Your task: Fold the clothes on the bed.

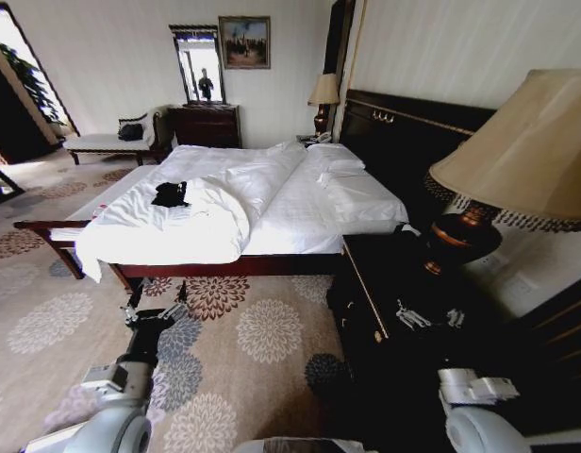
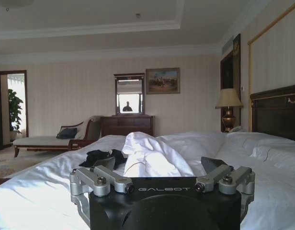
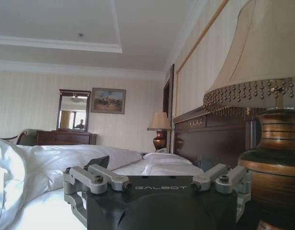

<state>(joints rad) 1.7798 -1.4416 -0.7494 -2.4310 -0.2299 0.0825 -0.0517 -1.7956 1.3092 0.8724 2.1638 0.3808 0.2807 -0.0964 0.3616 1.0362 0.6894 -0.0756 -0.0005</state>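
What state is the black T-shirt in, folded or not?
Not folded: the black T-shirt lies bunched in a crumpled heap on the bed, beside the turned-back duvet.

The bed (image 1: 300, 212) stands before me, its headboard (image 1: 404, 142) on my right. The T-shirt (image 1: 169, 194) lies on the bed near its foot, just beside the folded-back duvet (image 1: 210, 222). My left gripper (image 1: 157, 307) is low before the bed's near side; my right gripper (image 1: 430, 316) is over the nightstand (image 1: 385, 293), beside the lamp (image 1: 517, 160).

Shirt (image 2: 100, 157) beyond the left gripper (image 2: 159, 167) is just a dark crumple, part hidden behind the bunched duvet (image 2: 150, 155), lettering unreadable. Lamp (image 3: 267, 96) beside the right gripper (image 3: 154, 167) gets cut off by the edge.
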